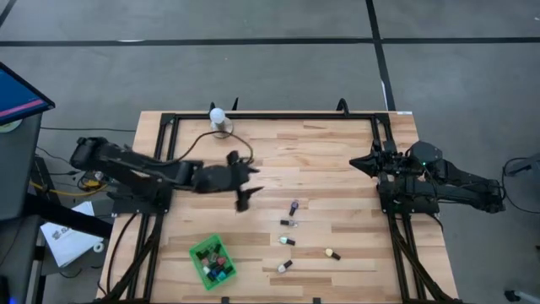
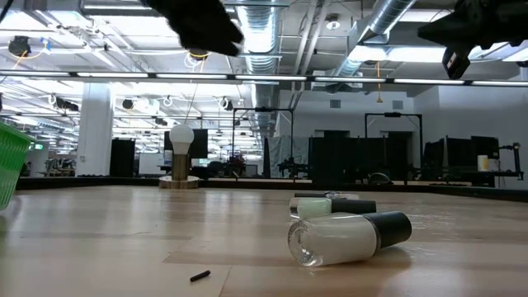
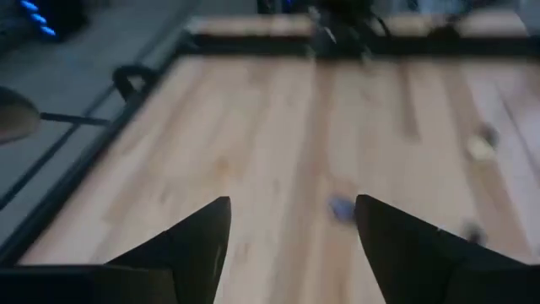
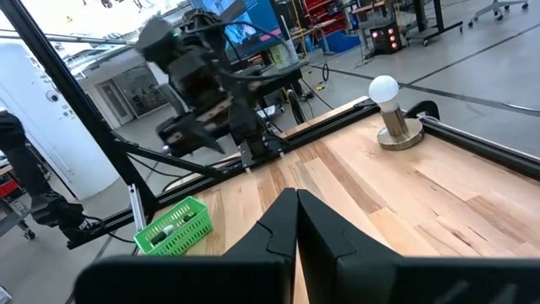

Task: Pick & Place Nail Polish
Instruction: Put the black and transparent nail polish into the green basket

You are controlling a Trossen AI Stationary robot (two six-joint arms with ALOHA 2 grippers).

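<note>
Sorting partly done, by look of it: several nail polish bottles already in green basket (image 1: 202,251); five loose on table (image 1: 337,169), including purple bottle (image 1: 294,206) and cream bottle (image 1: 332,253). Left gripper (image 1: 245,187) hovers above mid-table near purple bottle, fingers spread, empty. Right gripper (image 1: 363,162) waits at right edge, fingers together.

Basket (image 1: 211,261) front-left — loose bottles (image 1: 288,241) right of it.
</note>
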